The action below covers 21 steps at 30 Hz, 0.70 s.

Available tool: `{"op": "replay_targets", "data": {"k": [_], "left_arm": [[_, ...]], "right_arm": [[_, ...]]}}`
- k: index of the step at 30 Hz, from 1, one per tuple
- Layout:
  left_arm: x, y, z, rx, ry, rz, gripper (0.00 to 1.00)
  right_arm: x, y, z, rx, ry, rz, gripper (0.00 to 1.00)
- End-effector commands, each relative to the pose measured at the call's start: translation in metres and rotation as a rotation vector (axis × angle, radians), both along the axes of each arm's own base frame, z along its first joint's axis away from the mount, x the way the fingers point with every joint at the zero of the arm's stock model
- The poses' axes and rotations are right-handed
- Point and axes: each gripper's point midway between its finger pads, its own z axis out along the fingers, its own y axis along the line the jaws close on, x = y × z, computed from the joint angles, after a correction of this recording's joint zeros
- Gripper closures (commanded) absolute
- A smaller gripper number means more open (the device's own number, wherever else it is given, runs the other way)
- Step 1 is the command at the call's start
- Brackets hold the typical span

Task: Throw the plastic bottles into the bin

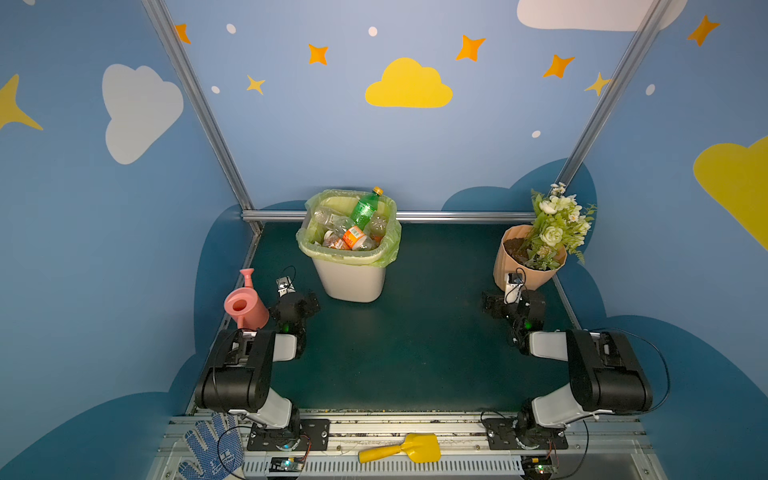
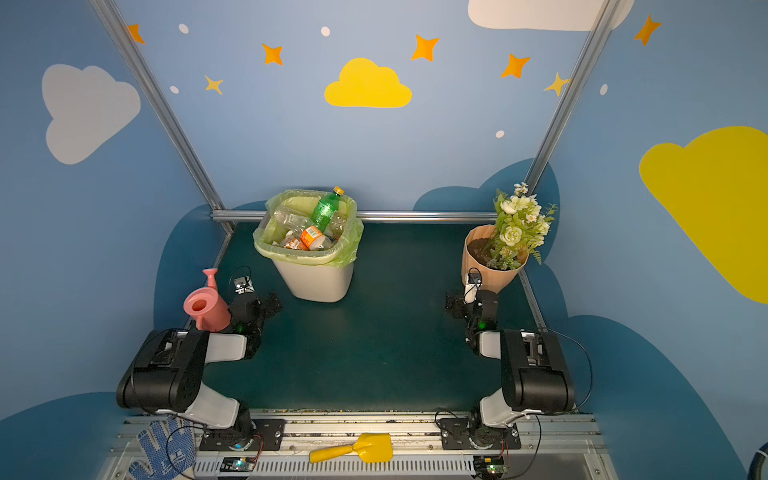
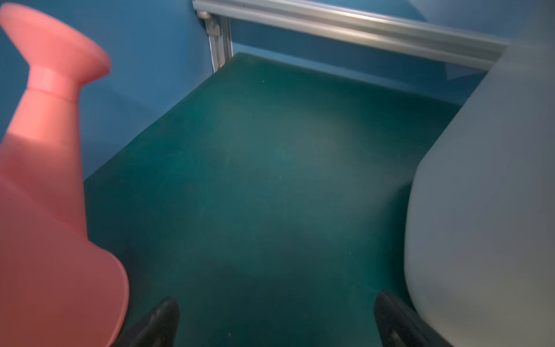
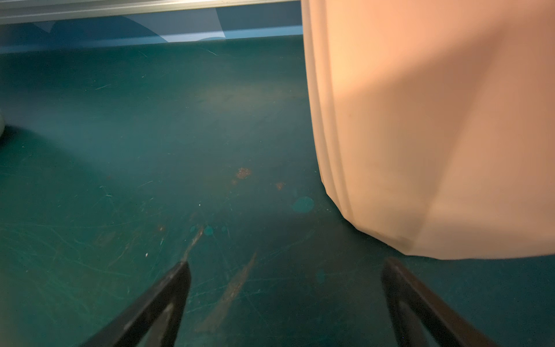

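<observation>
- Although labels are seen on the plastic bottles heaped in the bin, no writing or brand can be read; an orange label and a green bottle are made out.
- The bin is set at the back of the counter; its lower contents are hidden.
- The left claw is held open and empty between the blurred watering can and the bin.
- The right claw is spread open, empty, beside the cut-off flowerpot.
</observation>
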Motion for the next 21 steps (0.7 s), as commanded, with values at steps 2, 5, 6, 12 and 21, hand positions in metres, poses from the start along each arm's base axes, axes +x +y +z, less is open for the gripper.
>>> {"op": "replay_targets", "data": {"k": [2, 5, 6, 12, 21], "left_arm": [[0.0082, -0.003, 0.0145, 0.007, -0.041, -0.018, 0.0], [0.0084, -0.0034, 0.0143, 0.011, -0.03, -0.022, 0.0], [0.0076, -0.004, 0.0137, 0.011, -0.019, -0.026, 0.0], [0.008, -0.004, 0.0137, 0.01, -0.022, -0.025, 0.0], [0.0079, -0.0035, 0.014, 0.01, -0.022, -0.024, 0.0]], "right_arm": [[0.0057, 0.003, 0.0151, -0.001, -0.047, 0.015, 0.03], [0.0061, 0.0029, 0.0156, 0.0, -0.048, 0.014, 0.03], [0.0057, 0.0033, 0.0146, 0.0, -0.046, 0.015, 0.03], [0.0057, 0.0031, 0.0149, -0.001, -0.046, 0.015, 0.03], [0.0055, 0.0033, 0.0145, -0.002, -0.044, 0.015, 0.03]]}}
